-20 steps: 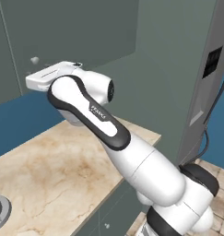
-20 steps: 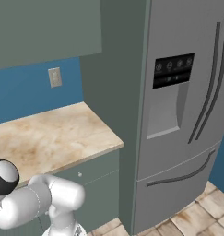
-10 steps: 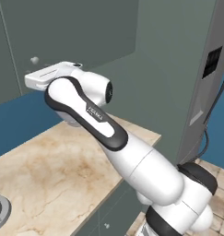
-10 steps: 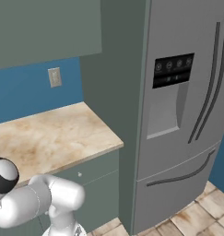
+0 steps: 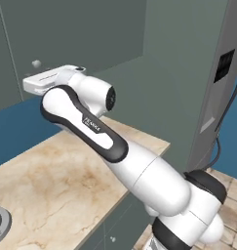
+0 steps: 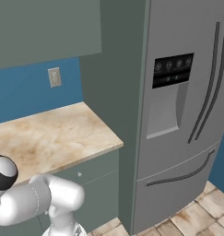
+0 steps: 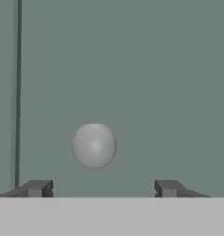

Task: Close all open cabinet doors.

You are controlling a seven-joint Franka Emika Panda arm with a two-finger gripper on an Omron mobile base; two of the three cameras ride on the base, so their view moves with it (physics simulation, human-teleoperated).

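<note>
A grey-green upper cabinet door [image 5: 76, 34] hangs over the counter, with a small round pale knob [image 5: 36, 63] near its lower left corner. My white hand [image 5: 50, 78] is raised just below and right of that knob, close to the panel. In the hand view the knob [image 7: 94, 145] sits straight ahead, a little left of centre, on the flat door [image 7: 145, 69]. My gripper [image 7: 103, 189] is open, with both dark fingertips [image 7: 37, 188] wide apart and nothing between them. A vertical door seam [image 7: 17, 92] runs at the left. The door is shut.
Below the cabinets lies a beige marble counter [image 5: 56, 180], with drawer fronts [image 6: 92, 173] under it. A wall outlet [image 6: 54, 77] sits on the blue backsplash. A silver fridge [image 6: 182, 110] stands to the right behind a tall grey-green side panel [image 5: 188, 83].
The arm's elbow has drifted slightly left. The hand stays by the knob, and the door looks the same.
</note>
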